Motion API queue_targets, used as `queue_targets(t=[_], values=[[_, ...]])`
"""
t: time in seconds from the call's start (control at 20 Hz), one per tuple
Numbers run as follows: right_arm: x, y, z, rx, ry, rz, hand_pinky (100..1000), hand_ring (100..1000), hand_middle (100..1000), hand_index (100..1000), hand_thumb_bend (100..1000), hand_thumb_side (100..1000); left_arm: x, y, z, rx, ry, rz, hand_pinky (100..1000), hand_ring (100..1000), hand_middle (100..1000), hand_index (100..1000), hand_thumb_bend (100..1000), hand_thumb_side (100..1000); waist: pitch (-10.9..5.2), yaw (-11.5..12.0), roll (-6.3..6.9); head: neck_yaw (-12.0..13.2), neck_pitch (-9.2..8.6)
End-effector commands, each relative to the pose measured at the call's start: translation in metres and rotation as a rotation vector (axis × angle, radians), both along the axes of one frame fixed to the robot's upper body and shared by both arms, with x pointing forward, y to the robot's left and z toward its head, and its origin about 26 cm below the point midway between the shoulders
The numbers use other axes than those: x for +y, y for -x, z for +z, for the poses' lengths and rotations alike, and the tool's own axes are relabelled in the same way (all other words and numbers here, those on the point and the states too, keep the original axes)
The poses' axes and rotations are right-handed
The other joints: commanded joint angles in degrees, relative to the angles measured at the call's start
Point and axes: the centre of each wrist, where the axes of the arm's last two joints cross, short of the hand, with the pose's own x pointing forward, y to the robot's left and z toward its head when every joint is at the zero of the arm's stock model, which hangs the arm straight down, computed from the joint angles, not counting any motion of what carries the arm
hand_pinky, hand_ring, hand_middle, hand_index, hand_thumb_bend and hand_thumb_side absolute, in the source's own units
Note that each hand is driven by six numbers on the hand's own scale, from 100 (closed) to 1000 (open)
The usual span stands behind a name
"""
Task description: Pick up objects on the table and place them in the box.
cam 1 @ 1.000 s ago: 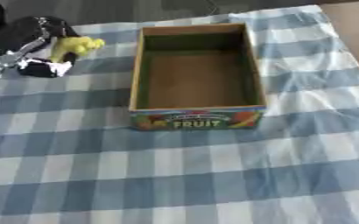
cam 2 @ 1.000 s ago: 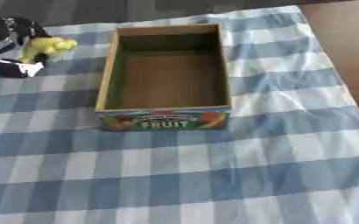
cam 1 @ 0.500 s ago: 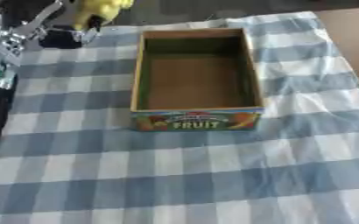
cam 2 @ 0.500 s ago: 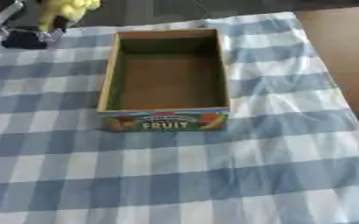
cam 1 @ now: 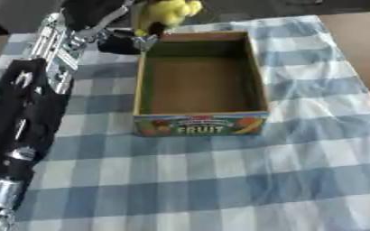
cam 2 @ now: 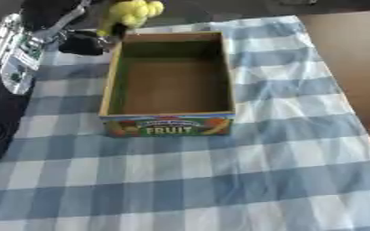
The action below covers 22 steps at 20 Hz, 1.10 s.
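An open cardboard box (cam 1: 199, 124) with a "FRUIT" label on its front stands empty on the blue and white checked cloth. My left arm comes in along the left side, and my left hand (cam 1: 123, 39) is up at the box's far left corner. Its fingers are curled round a yellow soft toy (cam 1: 167, 12), which hangs just above and behind the far rim of the box (cam 2: 172, 36). The toy (cam 2: 132, 12) is off the table. My right hand shows in neither view.
The checked cloth (cam 1: 219, 180) covers the table in front of and right of the box. Bare brown table (cam 1: 362, 40) shows at the far right. My black and silver left forearm (cam 1: 22, 117) lies over the left side of the cloth.
My left hand has lifted the yellow toy off the cloth and carried it right, up to the far left corner of the box. The camera has also shifted.
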Motion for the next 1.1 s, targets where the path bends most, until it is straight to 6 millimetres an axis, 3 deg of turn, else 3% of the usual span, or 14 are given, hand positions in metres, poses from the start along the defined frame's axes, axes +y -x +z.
queue_targets(t=[0.05, 0.75, 1.1], values=[[-0.001, 0.002, 0.009, -0.038, -0.021, -0.011, 950, 871, 617, 855, 100, 738, -0.003, -0.001, 0.005, -0.011, -0.065, -0.006, 456, 564, 586, 657, 100, 310, -0.99, -0.21, -0.18, -0.21, 0.28], [0.007, -0.001, 0.014, -0.067, -0.086, 0.006, 955, 869, 617, 854, 100, 737, -0.006, -0.025, -0.007, 0.11, -0.302, 0.142, 526, 598, 588, 690, 100, 260, 0.02, -4.64, 0.31, 3.12, -0.3], [0.008, -0.001, 0.014, -0.066, -0.097, 0.002, 957, 870, 616, 853, 100, 738, -0.008, -0.027, -0.016, 0.143, -0.375, 0.194, 606, 666, 625, 730, 100, 255, -0.04, -4.89, 0.46, 3.35, 0.05]])
